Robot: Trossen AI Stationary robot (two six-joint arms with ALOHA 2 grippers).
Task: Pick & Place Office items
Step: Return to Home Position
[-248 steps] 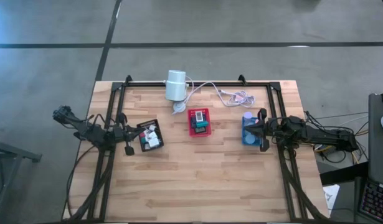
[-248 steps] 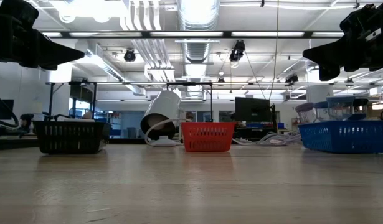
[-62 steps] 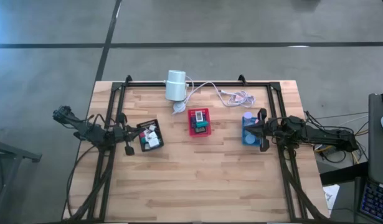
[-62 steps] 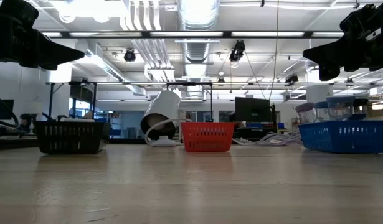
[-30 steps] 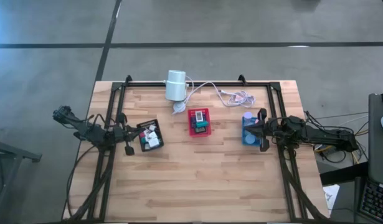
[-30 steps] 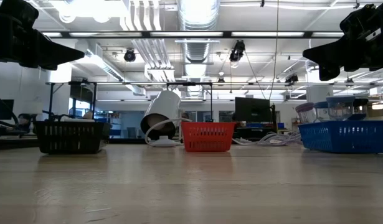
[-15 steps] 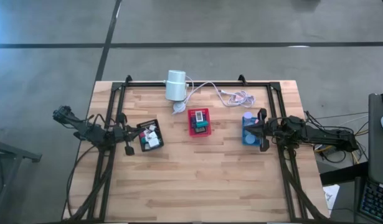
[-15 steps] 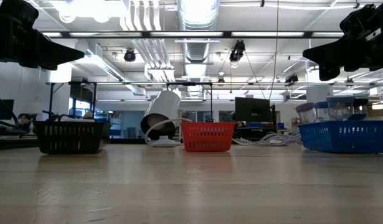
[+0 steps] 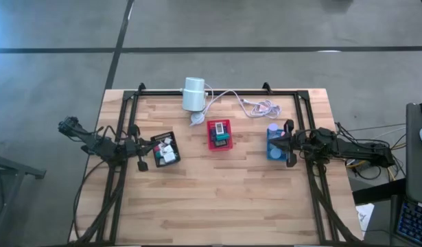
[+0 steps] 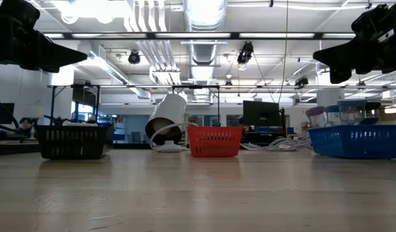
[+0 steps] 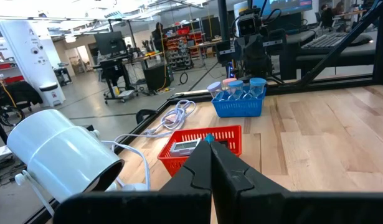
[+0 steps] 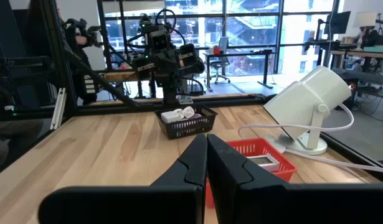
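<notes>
Table (image 9: 217, 199): pale wood planks, smooth, slight sheen at low angle; red basket (image 10: 214, 143), black basket (image 10: 72, 143), blue basket (image 10: 355, 143): latticed plastic; white cylinder (image 11: 60, 152): smooth glossy plastic; left gripper (image 11: 208, 142): matt black.

The right gripper (image 12: 207, 146), fingers pressed together, hangs over the wooden table (image 12: 116, 155). Just beyond sits a red basket (image 12: 275, 163); farther off, a black basket (image 12: 190, 124) holds white pieces (image 12: 179, 114).
</notes>
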